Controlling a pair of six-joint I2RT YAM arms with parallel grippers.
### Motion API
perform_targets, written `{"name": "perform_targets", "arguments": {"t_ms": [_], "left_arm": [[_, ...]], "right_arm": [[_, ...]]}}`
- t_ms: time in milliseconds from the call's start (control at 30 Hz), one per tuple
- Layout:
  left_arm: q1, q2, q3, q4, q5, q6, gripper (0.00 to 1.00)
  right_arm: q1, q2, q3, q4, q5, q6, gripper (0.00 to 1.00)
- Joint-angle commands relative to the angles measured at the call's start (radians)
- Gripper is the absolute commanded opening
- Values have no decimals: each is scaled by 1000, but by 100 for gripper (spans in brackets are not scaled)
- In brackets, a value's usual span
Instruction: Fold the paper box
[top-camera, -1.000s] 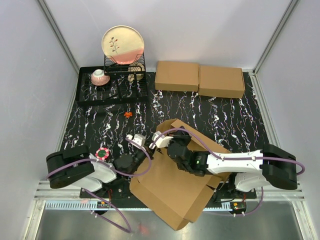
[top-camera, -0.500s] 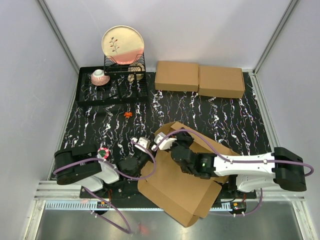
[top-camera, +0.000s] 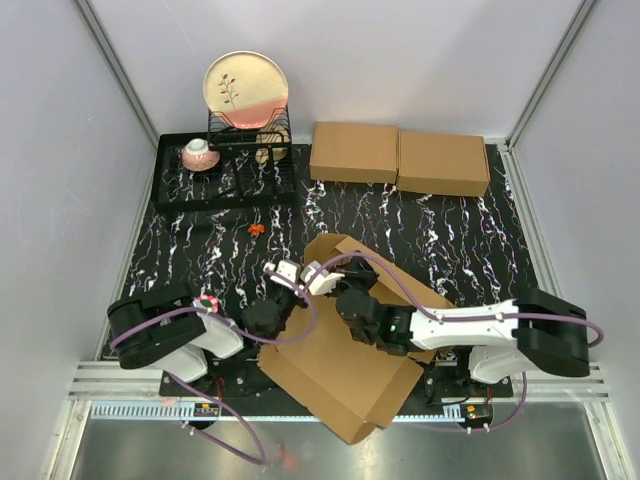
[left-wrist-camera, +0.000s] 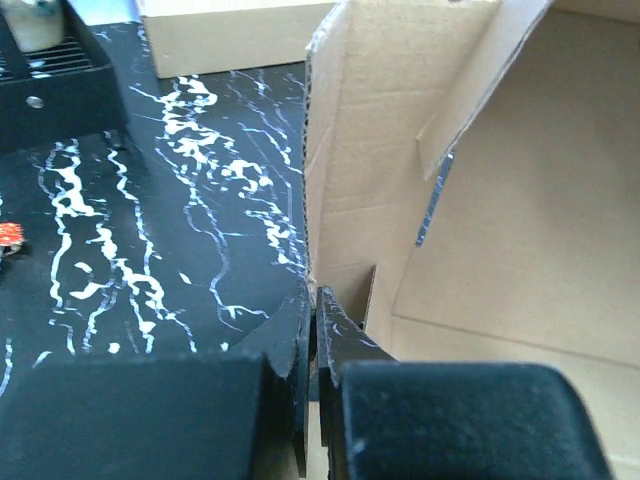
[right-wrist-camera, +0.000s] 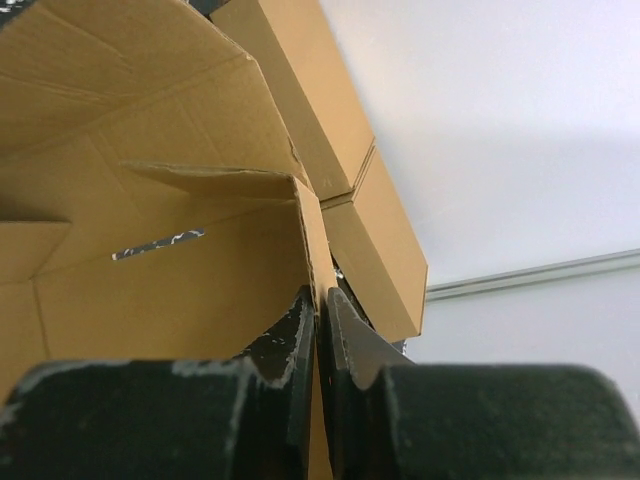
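The tabletop (top-camera: 200, 250) carries the paper box (top-camera: 340, 370), half-opened between the arms and overhanging the near edge. I'd say a side wall is being stood up; next it needs folding inward along its crease. The left arm (top-camera: 190, 335) and right arm (top-camera: 470, 325) reach low toward each other, both jaws pinching that wall's edge.

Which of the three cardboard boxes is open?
The paper box at the near edge, flaps up; the two flat boxes at the far edge are closed.
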Motion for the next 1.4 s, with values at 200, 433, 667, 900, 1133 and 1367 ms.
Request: {"name": "perform_targets", "arguments": {"t_ms": [200, 433, 667, 900, 1133, 1367], "left_arm": [[223, 24, 90, 342, 57, -44, 0], [355, 53, 171, 342, 120, -102, 0], [427, 110, 225, 342, 170, -174, 0], [427, 147, 156, 342, 166, -263, 0], [427, 148, 147, 342, 153, -252, 0], [427, 148, 154, 342, 164, -209, 0]], "right_arm": [[-191, 226, 116, 383, -173, -138, 11], [-276, 267, 202, 388, -289, -184, 10], [-318, 283, 270, 357, -343, -215, 10], [-318, 266, 222, 280, -305, -82, 21], [-316, 192, 201, 234, -299, -26, 40], [-316, 123, 211, 178, -315, -19, 43]]}}
